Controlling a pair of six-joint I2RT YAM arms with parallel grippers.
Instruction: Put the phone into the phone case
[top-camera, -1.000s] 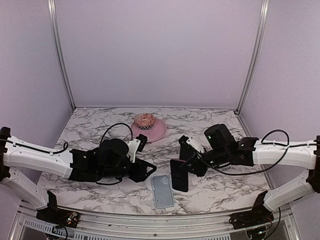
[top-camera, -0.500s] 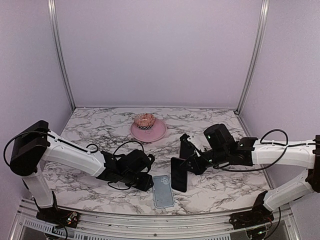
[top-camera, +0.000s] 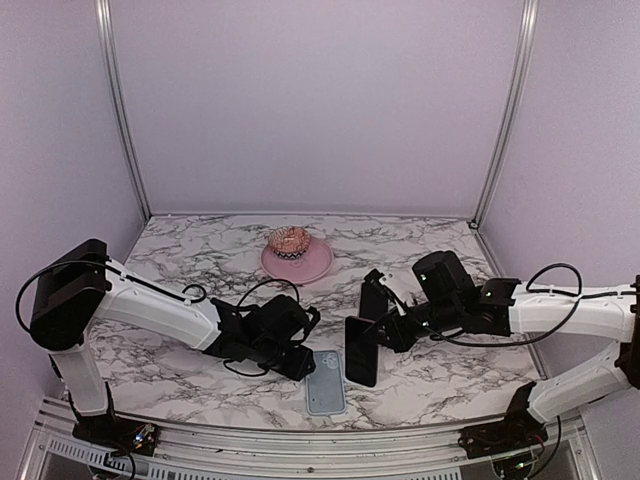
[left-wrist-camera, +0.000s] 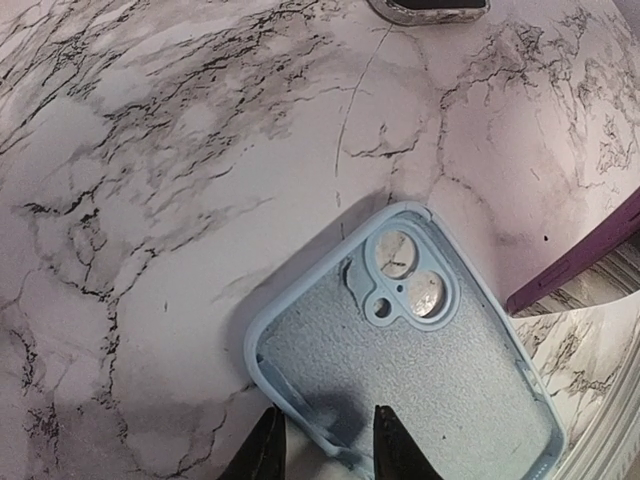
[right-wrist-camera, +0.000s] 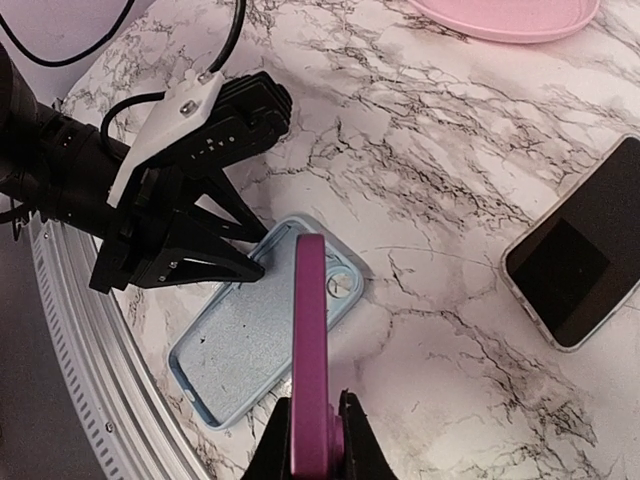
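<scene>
Nearest the arms' bases, a pale blue, soft-looking phone case (left-wrist-camera: 440, 390) lies flat on the white marble-patterned table (top-camera: 180, 250). Its hollow side faces up with nothing in it, and its camera cut-out is at the far end. The left gripper (left-wrist-camera: 327, 440) stands astride the case's left long wall near that end, one finger outside and one inside, jaws part way apart; whether they pinch the wall cannot be told. Just to the right, the right gripper (right-wrist-camera: 312, 440) is clamped on a slim dark phone with a magenta edge (right-wrist-camera: 310, 330). It holds the phone up on its edge by the case's camera end, and contact between the two cannot be made out. A little farther back, a black-screened phone with a pale rim (right-wrist-camera: 568, 272) lies flat and apart from both grippers. Beyond it sits a round pink plate (top-camera: 315, 265) carrying a small frilled thing. By the look of it, the task is about midway: the phone is lifted and brought to the case. Tipping it flat, lining it up with the cut-out, pressing it in and letting go are not yet done.
</scene>
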